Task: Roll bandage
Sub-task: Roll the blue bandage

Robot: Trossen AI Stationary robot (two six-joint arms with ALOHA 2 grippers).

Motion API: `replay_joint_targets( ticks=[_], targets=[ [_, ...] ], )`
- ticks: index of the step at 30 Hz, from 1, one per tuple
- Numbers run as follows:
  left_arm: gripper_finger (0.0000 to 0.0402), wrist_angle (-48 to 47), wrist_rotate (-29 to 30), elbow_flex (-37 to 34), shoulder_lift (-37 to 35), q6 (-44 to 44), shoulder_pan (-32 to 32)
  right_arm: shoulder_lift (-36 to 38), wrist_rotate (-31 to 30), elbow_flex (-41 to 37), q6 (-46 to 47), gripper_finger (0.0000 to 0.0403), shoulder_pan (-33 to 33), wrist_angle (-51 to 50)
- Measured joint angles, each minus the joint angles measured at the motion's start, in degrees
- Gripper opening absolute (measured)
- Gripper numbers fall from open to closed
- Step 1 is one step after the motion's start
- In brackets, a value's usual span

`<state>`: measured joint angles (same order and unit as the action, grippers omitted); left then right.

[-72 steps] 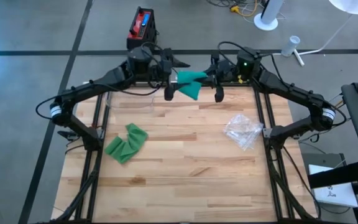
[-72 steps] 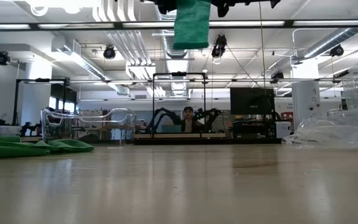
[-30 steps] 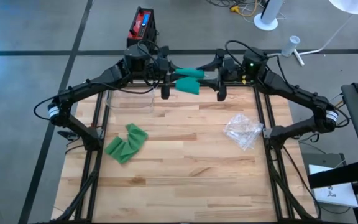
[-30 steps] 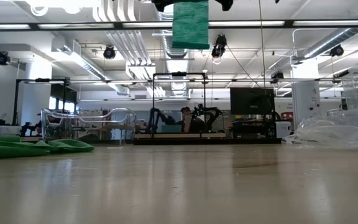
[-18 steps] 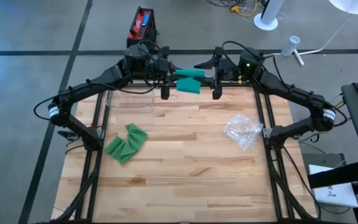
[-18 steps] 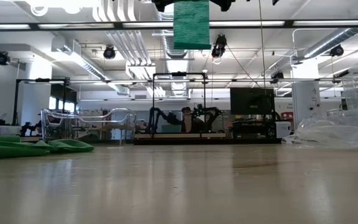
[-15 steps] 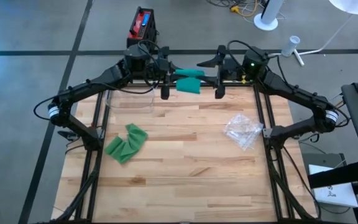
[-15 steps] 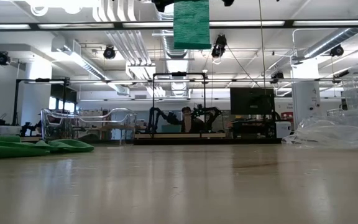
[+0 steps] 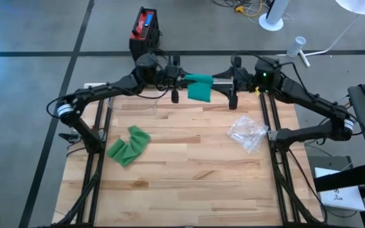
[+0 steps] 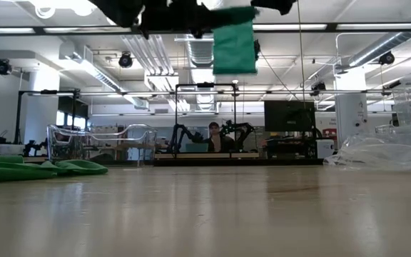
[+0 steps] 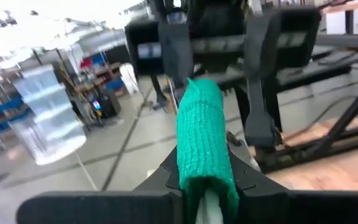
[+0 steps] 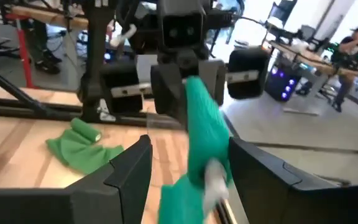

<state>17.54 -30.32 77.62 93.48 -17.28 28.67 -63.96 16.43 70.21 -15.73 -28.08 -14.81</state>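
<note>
Overhead, left fingers (image 11: 207, 180) pinching green bandage (image 9: 199, 88), clear container (image 9: 132, 101) beneath.

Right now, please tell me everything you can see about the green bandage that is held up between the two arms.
The green bandage is a woven, stretchy-looking cloth, partly wound into a roll, with a loose end hanging down. It is held in the air over the table's far edge. The left gripper is shut on one end of the roll; the right gripper has its fingers open on either side of it.
</note>
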Motion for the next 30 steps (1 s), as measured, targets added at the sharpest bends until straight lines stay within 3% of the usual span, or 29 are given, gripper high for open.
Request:
replay_joint_targets(
  ticks=[10, 18, 30],
  targets=[
    [0.0026, 2.08, -0.19, 1.80, 5.50, -0.66, 0.02, 6.86, -3.05, -14.46, 7.90, 0.0199, 1.21, 9.48],
    [0.0028, 13.33, -0.44, 2.34, 7.63, 3.52, 0.24, 9.62, -7.63, -22.12, 13.70, 0.0199, 1.34, 11.18],
    [0.0025, 13.93, -0.70, 2.92, 10.57, 5.60, 0.32, 8.57, -9.07, -25.63, 22.60, 0.0199, 3.34, 11.64]
  ],
)
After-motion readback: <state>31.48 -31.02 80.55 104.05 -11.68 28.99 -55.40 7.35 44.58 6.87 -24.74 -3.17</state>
